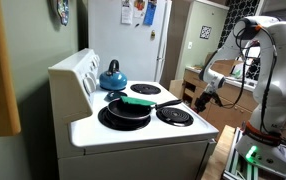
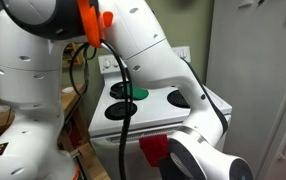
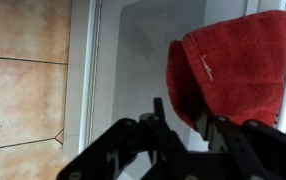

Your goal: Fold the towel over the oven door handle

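The red towel (image 3: 233,60) fills the upper right of the wrist view and hangs in front of the white oven door (image 3: 133,60). My gripper (image 3: 182,115) is just below its lower left corner. The fingers are apart, with the door showing between them, and the right finger touches the towel's edge. The handle under the towel cannot be made out. In an exterior view the towel (image 2: 153,150) shows as a red patch at the stove front, behind my arm. In an exterior view my gripper (image 1: 205,97) is at the stove's front side; the towel is hidden there.
The white stove (image 1: 133,128) carries a blue kettle (image 1: 112,76) and a black pan (image 1: 125,110) with a green flat thing (image 1: 138,101). A fridge (image 1: 133,40) stands behind. Tiled floor (image 3: 28,70) lies beside the oven door. My arm's base (image 2: 28,80) stands close to the stove.
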You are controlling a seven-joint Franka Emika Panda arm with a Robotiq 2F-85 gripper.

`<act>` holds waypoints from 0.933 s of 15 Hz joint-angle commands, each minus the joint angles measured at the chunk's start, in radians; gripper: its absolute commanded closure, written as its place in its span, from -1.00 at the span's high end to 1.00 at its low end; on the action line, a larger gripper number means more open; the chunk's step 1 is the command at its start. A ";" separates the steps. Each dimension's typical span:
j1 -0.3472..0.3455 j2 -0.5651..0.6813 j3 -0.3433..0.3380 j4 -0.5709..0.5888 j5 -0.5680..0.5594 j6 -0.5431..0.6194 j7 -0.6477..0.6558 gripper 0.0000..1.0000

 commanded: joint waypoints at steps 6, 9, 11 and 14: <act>-0.009 0.031 0.005 0.030 -0.033 0.011 0.083 1.00; -0.009 0.056 0.005 0.042 -0.064 0.010 0.141 1.00; -0.014 0.076 0.008 0.054 -0.080 0.001 0.170 0.99; -0.022 0.120 0.012 0.081 -0.110 -0.016 0.229 1.00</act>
